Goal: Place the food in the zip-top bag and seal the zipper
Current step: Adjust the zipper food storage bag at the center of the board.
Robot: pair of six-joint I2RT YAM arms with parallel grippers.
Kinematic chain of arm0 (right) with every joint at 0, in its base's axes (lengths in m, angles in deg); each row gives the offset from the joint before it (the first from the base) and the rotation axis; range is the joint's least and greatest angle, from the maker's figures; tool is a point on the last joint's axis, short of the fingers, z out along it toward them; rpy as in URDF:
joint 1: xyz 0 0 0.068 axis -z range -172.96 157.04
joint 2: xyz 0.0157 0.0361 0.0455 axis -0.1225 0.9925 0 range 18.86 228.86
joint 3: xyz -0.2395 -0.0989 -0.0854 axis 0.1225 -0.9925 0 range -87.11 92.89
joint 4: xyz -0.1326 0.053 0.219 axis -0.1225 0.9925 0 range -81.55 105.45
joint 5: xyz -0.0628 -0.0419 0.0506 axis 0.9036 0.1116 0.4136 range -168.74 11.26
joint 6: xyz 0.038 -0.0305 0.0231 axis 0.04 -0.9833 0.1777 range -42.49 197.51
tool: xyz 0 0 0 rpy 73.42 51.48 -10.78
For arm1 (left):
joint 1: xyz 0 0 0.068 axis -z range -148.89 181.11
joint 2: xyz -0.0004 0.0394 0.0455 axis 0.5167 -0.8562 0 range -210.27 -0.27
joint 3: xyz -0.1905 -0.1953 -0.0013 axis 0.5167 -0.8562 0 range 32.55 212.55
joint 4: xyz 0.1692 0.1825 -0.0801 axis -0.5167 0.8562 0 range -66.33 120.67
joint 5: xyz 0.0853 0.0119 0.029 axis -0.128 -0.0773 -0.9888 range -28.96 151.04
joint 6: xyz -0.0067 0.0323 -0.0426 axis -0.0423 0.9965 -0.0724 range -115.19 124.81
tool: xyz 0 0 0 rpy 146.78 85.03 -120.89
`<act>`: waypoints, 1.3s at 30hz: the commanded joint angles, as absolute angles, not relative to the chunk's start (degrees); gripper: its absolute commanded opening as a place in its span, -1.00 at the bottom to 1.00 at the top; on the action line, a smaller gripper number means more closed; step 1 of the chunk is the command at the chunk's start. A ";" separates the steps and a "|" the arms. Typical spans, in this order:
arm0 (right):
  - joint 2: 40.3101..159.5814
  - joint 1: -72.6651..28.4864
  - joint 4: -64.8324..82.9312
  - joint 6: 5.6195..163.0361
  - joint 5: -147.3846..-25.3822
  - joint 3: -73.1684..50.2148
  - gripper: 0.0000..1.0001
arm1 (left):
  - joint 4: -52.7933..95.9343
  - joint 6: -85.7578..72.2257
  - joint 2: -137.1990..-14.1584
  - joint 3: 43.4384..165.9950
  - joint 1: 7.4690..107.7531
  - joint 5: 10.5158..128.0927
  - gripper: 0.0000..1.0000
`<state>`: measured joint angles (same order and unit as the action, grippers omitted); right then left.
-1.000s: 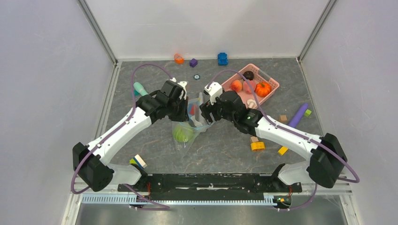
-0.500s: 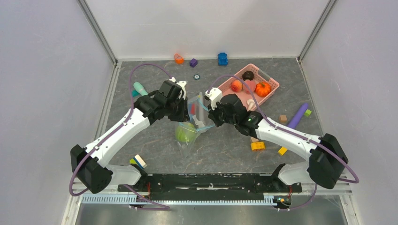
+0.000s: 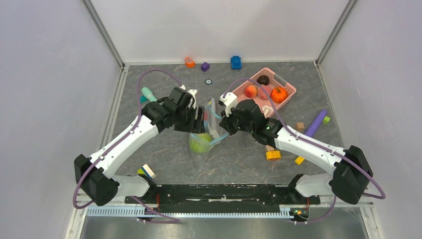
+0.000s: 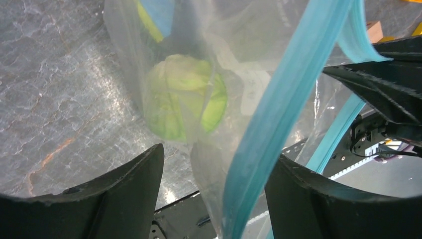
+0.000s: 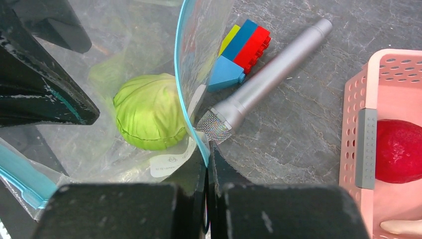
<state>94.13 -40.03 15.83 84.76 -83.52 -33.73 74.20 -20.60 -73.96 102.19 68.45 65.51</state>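
The clear zip-top bag point(image 3: 201, 149) hangs between my two grippers with a green ball point(image 3: 200, 143) of food inside it. My left gripper point(image 3: 199, 121) is open; the teal zipper point(image 4: 278, 109) runs loose between its jaws, above the green ball point(image 4: 184, 97). My right gripper point(image 5: 208, 159) is shut on the bag's opposite mouth edge, pinching the zipper point(image 5: 181, 84). More food lies in the pink basket point(image 3: 290, 87): a peach piece point(image 3: 251, 91), an orange pumpkin point(image 3: 279, 94), a dark brown piece point(image 3: 263, 79) and a red one point(image 5: 400, 149).
A silver microphone-shaped stick point(image 5: 268, 79) and joined coloured blocks point(image 5: 239, 50) lie beside the bag. Loose blocks sit at the back point(image 3: 236, 62) and near the right arm point(image 3: 272, 155). A purple stick point(image 3: 315, 123) lies at the right, a mint-green one point(image 3: 148, 93) at the left.
My right gripper shut on the bag's mouth edge, then my left gripper opened and let go of its side. The bag and green ball shifted slightly to the right.
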 commanded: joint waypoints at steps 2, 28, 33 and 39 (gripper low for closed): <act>92.16 -39.92 13.42 85.75 -84.00 -32.71 -1.00 | 78.39 -19.93 -71.06 103.60 68.20 63.25 0.53; 90.00 -39.81 15.15 82.35 -84.05 -28.95 -0.70 | 84.17 -17.69 -74.26 113.67 68.20 57.27 -0.96; 89.51 -39.59 16.49 80.57 -82.64 -25.61 0.95 | 79.90 -16.45 -73.95 112.01 68.20 56.79 -0.96; 86.09 -37.59 15.76 79.16 -73.60 -22.70 0.96 | 74.36 -16.53 -72.15 108.54 68.20 55.72 -0.96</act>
<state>89.91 -39.31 17.60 80.50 -80.87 -26.75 80.78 -19.11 -74.38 110.39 68.45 56.75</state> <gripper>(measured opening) 0.979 0.036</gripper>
